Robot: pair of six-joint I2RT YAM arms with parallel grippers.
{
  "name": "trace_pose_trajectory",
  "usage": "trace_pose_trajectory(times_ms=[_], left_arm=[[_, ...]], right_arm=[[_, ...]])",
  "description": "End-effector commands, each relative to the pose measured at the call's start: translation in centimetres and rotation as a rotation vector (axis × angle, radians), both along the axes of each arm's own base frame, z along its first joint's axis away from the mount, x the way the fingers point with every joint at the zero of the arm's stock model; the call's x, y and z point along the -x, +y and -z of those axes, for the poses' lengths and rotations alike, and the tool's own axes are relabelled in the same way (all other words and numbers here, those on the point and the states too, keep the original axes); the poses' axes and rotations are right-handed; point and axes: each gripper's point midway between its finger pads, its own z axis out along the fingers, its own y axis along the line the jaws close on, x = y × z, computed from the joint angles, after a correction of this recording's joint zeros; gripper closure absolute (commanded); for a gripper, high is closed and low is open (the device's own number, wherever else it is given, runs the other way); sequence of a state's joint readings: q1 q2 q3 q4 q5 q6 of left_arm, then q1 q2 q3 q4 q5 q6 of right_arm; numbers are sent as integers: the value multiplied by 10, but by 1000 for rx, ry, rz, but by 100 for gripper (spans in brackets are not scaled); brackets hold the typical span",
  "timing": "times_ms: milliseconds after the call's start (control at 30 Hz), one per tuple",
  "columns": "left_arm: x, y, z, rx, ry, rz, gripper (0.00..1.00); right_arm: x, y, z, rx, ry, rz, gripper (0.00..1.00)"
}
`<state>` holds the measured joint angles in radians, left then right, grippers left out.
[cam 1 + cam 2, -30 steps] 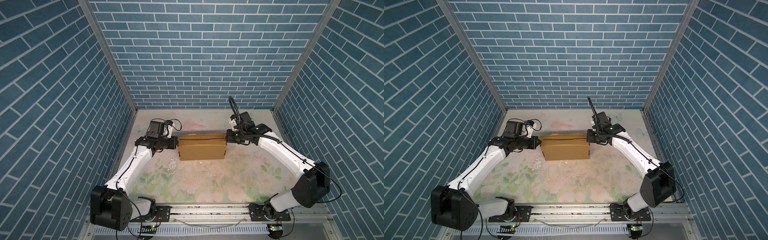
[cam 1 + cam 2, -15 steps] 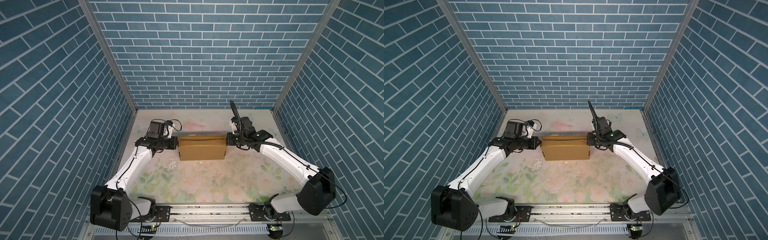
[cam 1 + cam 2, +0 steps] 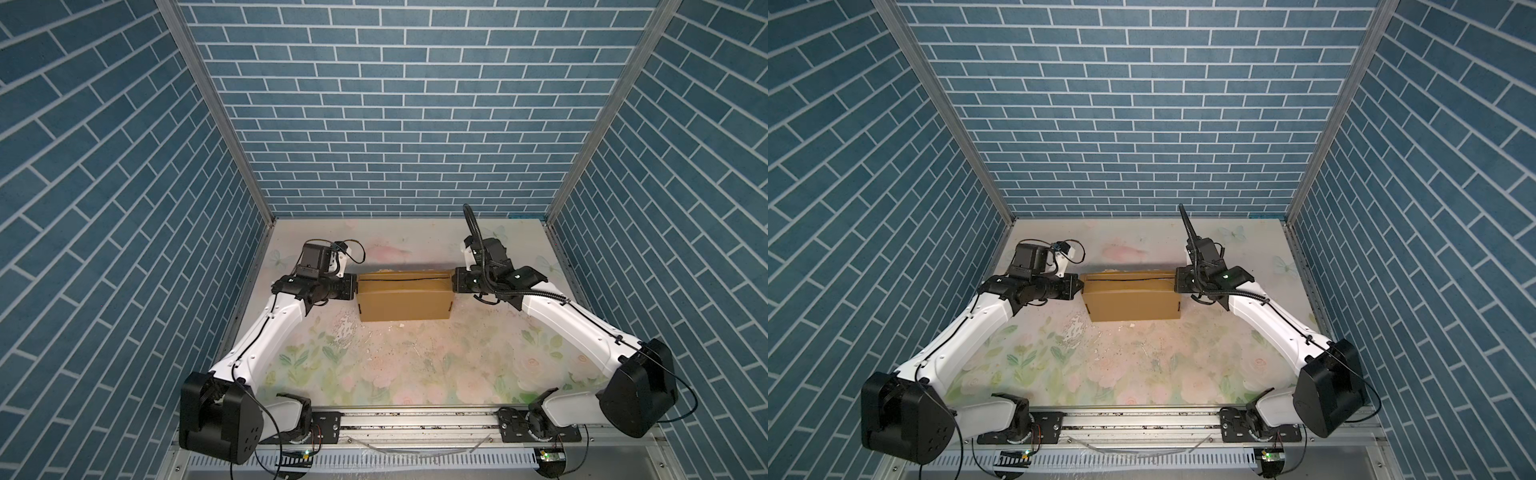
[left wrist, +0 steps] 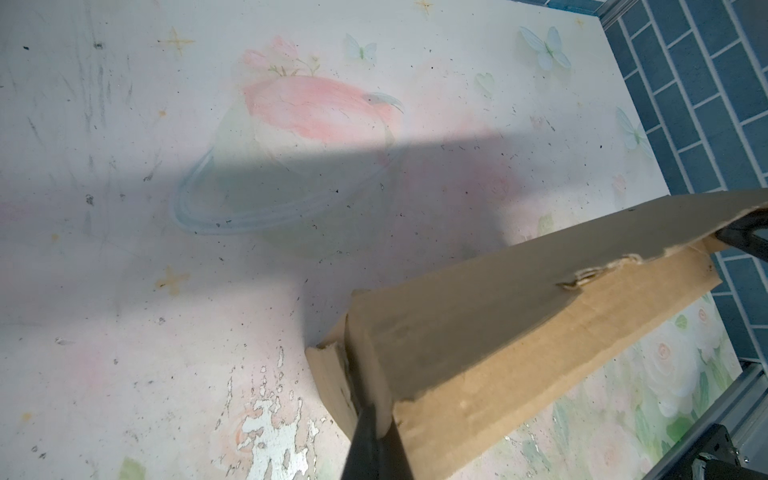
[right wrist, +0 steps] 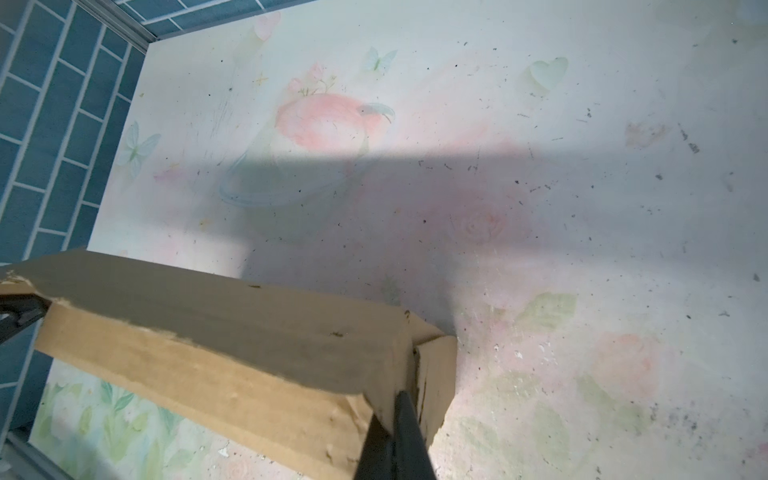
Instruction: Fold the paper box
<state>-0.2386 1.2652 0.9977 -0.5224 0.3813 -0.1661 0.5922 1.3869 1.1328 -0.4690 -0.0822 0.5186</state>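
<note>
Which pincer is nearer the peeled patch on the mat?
Left. The left pincer grips the box end just behind the patch; the right pincer grips the far end.

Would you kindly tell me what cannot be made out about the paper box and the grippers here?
- Inside of the paper box: every view, hidden by its own folded panels.
- Left gripper: left wrist view, mostly cut off by the bottom edge.
- Right gripper: right wrist view, likewise cut off.
- Both grips: top views, too small to judge.
</note>
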Motion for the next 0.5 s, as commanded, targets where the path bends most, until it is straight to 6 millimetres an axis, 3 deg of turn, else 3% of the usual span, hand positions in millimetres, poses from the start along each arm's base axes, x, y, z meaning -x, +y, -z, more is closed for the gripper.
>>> trace_pose_trajectory(times_ms=[0, 100, 200, 300, 467], left_arm=[[26, 8, 31, -67, 128, 4, 100], [27, 11, 31, -80, 126, -2, 100], [26, 12, 33, -87, 125, -9, 100], [25, 12, 32, -85, 123, -13, 100], [24, 11, 31, -82, 120, -12, 100]], right_arm=[[25, -3, 13, -15, 117, -22, 100], [27, -8, 2, -34, 132, -42, 100], [31, -9, -6, -82, 157, -66, 94], [36, -4, -17, -167, 187, -102, 82], [40, -5, -38, -312, 232, -111, 52]])
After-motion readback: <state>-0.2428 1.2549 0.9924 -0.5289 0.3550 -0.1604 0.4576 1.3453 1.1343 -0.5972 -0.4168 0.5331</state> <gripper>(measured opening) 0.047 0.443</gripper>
